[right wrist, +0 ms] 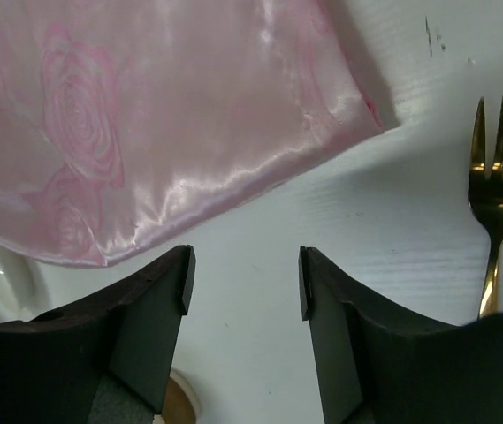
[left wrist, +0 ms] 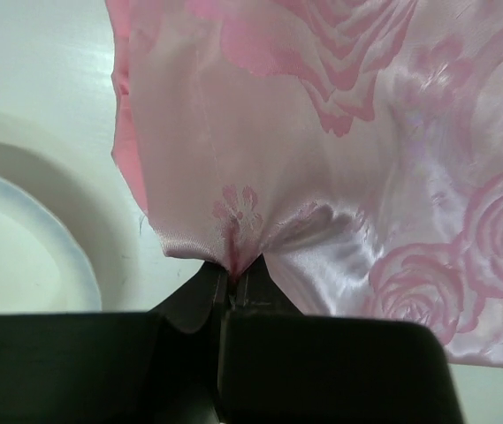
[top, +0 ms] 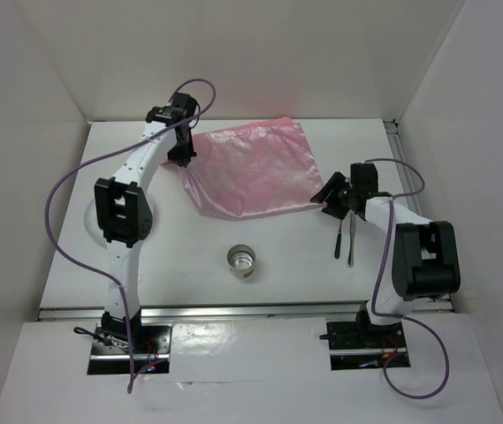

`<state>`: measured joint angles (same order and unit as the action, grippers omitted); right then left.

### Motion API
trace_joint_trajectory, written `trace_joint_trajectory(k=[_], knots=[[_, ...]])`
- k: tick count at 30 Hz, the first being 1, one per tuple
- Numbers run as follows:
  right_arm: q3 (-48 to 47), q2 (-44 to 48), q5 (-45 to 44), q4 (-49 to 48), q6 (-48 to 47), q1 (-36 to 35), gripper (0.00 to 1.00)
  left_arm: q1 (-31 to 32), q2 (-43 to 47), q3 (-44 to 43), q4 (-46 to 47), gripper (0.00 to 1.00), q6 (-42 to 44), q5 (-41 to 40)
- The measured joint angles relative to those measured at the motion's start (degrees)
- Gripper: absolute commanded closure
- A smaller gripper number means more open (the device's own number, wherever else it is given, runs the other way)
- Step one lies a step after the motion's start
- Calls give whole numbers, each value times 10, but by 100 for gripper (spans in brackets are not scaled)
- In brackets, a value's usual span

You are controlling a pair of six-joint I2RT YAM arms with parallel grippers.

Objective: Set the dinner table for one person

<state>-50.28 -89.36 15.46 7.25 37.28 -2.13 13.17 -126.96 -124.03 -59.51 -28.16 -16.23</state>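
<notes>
From above, the white dinner table (top: 304, 283) fills the view. On it lie one pink cloth (top: 251, 168) towards the far side, one metal cup (top: 242, 261) near the middle, and two slim utensils (top: 345, 240) side by side on the right. One white plate (top: 87, 231) shows faintly under the left arm. The left claw (top: 180, 157) sits at the cloth's left edge, and the right claw (top: 329, 199) hovers by its near right corner.

The left wrist camera shows the left claw (left wrist: 231, 276) pinched tight on the edge of the cloth (left wrist: 322, 132), which puckers where it is gripped. The plate (left wrist: 21, 256) lies just beside it on the table (left wrist: 39, 62).

The right wrist camera shows the right claw (right wrist: 242, 283) with its jaws wide apart and nothing between them, over bare table (right wrist: 392, 221). The corner of the cloth (right wrist: 145, 115) lies just ahead, and a gold fork (right wrist: 499, 177) is off to the right (its neighbour is out of frame, so I cannot tell what it is).

The step in hand looks like laying the cloth out as a mat. Next, the right claw would need to reach its corner and close on it, so both arms can draw the cloth flat.
</notes>
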Motion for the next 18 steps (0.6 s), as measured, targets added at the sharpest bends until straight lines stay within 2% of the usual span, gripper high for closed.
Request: trace_joint_trajectory(k=[2, 3, 4, 6, 7, 8, 9, 14, 18], knots=[[11, -6, 4, -9, 28, -2, 39, -3, -7, -31, 2, 100, 9, 0], [11, -11, 4, -13, 39, -3, 35, -5, -7, -42, 5, 99, 11, 1], [11, -17, 4, -21, 52, -4, 32, -6, -9, -51, 8, 89, 12, 2], [11, -26, 4, -33, 71, -6, 31, -7, -12, -68, 13, 61, 16, 7], [11, -31, 3, -39, 81, -7, 31, -7, -14, -74, 15, 31, 23, 11], [11, -37, 2, -44, 88, -8, 31, -8, -15, -76, 18, 19, 24, 15], [11, -45, 1, -47, 95, -9, 31, -8, -16, -76, 19, 12, 26, 18], [1, -85, -4, -47, 124, -12, 31, -8, -14, -75, 22, 9, 28, 22], [1, -87, -5, -54, 142, -16, 33, -10, 16, -42, 21, 17, 26, 11]])
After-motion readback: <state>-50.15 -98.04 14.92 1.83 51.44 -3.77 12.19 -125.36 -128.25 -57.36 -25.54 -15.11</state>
